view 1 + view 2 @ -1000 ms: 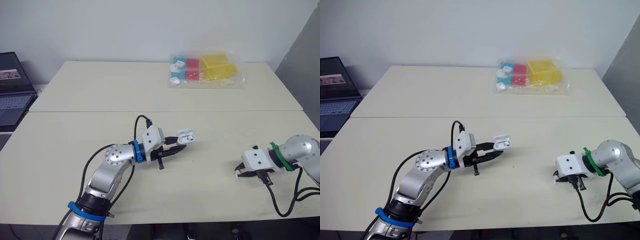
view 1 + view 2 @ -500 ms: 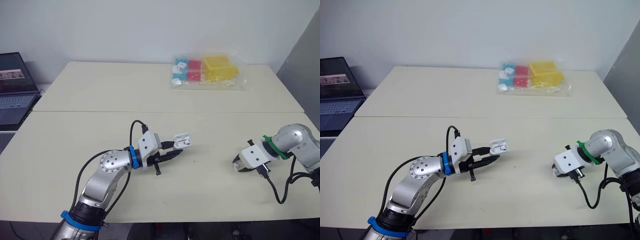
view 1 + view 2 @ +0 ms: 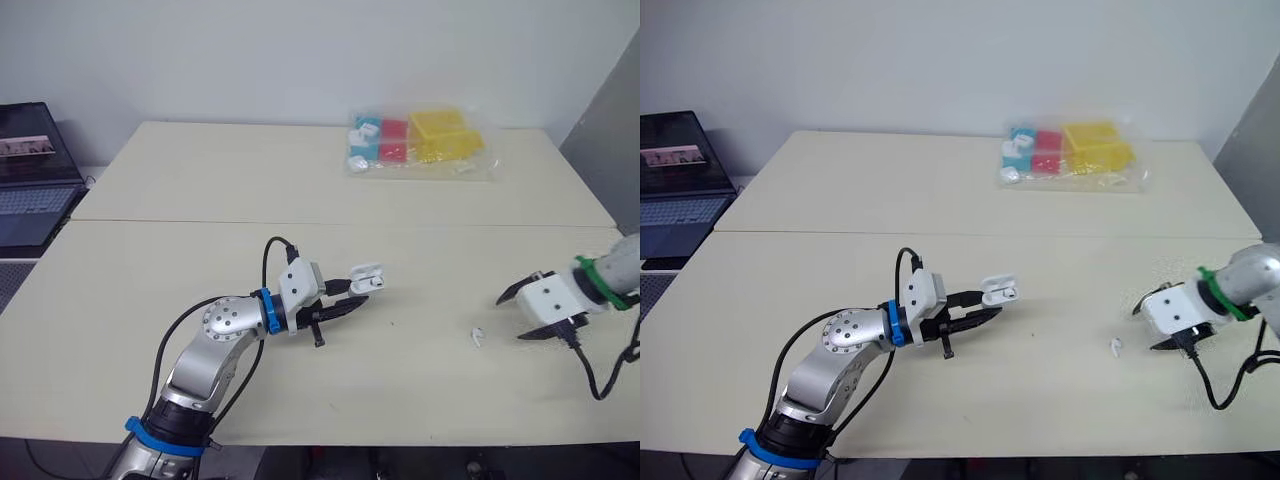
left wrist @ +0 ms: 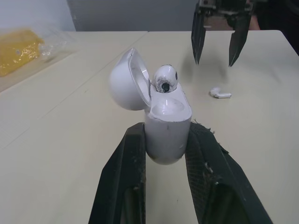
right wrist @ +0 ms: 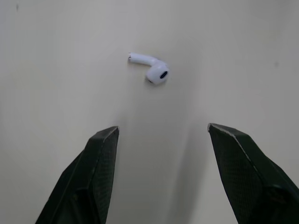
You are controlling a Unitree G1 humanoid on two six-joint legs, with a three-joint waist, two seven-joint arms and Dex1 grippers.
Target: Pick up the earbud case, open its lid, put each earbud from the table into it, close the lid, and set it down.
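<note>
My left gripper (image 3: pixel 352 297) is shut on the white earbud case (image 3: pixel 366 277), held just above the table's middle. The case (image 4: pixel 167 122) has its lid swung open, and one earbud (image 4: pixel 165 78) sits in it. A second white earbud (image 3: pixel 477 337) lies loose on the table to the right. My right gripper (image 3: pixel 515 315) hovers just right of that earbud, open, with nothing between its fingers. In the right wrist view the earbud (image 5: pixel 152 67) lies ahead of the spread fingertips (image 5: pixel 106 140), apart from them.
A clear bag of yellow, red and blue boxes (image 3: pixel 415 143) lies at the back of the table. A laptop (image 3: pixel 30 175) stands off the table's left side. The right arm's cable (image 3: pixel 595 375) hangs near the front right edge.
My right gripper has drawn back to the right and now stands open, leaving the earbud bare on the table. The left gripper still holds the open case.
</note>
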